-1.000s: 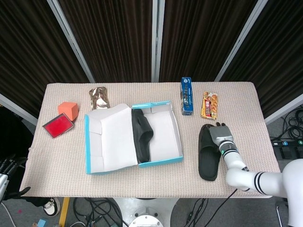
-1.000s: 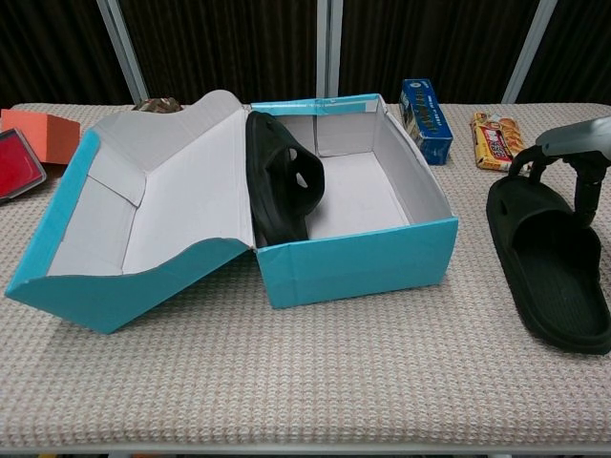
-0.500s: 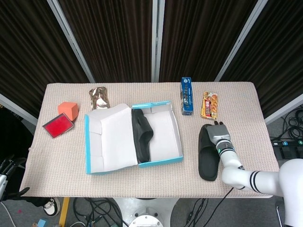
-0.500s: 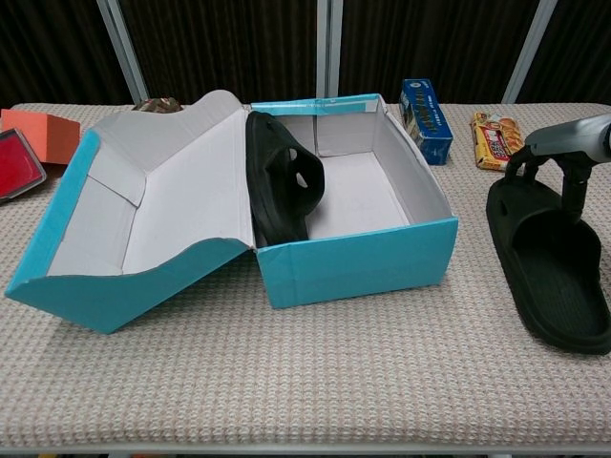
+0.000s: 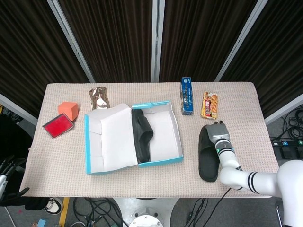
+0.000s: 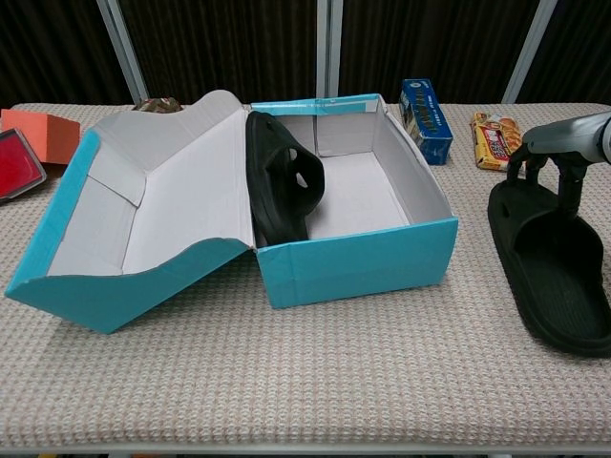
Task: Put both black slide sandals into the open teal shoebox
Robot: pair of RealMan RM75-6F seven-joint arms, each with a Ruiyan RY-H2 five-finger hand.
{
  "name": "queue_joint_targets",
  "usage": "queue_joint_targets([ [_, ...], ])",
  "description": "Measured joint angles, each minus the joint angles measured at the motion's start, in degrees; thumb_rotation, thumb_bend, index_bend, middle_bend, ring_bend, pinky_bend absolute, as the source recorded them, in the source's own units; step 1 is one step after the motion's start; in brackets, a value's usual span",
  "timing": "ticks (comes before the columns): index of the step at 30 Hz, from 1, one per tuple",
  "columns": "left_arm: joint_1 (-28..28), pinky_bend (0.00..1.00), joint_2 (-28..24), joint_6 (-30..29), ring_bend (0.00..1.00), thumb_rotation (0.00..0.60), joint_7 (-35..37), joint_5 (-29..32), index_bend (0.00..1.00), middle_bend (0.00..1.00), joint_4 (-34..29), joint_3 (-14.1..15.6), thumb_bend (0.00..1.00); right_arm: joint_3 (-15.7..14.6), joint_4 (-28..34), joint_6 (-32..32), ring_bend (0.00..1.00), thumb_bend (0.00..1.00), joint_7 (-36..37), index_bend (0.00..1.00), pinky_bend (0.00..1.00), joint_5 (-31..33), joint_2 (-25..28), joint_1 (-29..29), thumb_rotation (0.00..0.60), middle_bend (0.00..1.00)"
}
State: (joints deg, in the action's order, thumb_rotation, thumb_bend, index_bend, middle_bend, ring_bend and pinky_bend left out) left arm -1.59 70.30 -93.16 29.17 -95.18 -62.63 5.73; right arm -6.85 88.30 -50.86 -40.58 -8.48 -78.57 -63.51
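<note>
One black slide sandal [image 5: 142, 134] stands on its edge inside the open teal shoebox [image 5: 163, 161], leaning against the box's left wall [image 6: 279, 181]. The other black sandal [image 5: 207, 156] lies flat on the table to the right of the box [image 6: 558, 277]. My right hand [image 5: 217, 134] hovers over this sandal's far end. In the chest view the right hand [image 6: 565, 143] has its fingers [image 6: 516, 168] hanging down, apart, at the strap. The sandal rests on the table. My left hand [image 5: 5, 171] hangs low beyond the table's front left corner and holds nothing.
The box's lid [image 5: 110, 142] lies folded open to the left. A blue carton [image 5: 186, 96] and a snack packet [image 5: 209, 105] lie behind the loose sandal. An orange block [image 5: 68, 109], a red pad [image 5: 57, 126] and a foil packet [image 5: 99, 98] sit at the far left.
My right hand has slid a little to the left over the loose sandal's far end. The sandal has barely shifted and stays on the table. My left hand has barely moved.
</note>
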Motion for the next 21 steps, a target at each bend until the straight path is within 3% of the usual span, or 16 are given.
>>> queue_joint_targets([
  [11,0.27,0.12,-0.21,0.57,0.05,0.6,-0.91,-0.26,0.17,0.19,-0.92,0.21,0.0,2.08,1.64,-1.76,0.21,0.07,1.96,0.52,0.17,-4.78,2.45,2.88,0.6,0.49],
  [21,0.63,0.12,-0.34,0.8,0.05,0.6,-1.93,-0.61,0.17,0.19,-1.84,0.26,0.0,5.58,9.92,-3.58,0.25,0.08,9.5,0.56,0.22,-13.31,13.37,7.17,0.6,0.53],
])
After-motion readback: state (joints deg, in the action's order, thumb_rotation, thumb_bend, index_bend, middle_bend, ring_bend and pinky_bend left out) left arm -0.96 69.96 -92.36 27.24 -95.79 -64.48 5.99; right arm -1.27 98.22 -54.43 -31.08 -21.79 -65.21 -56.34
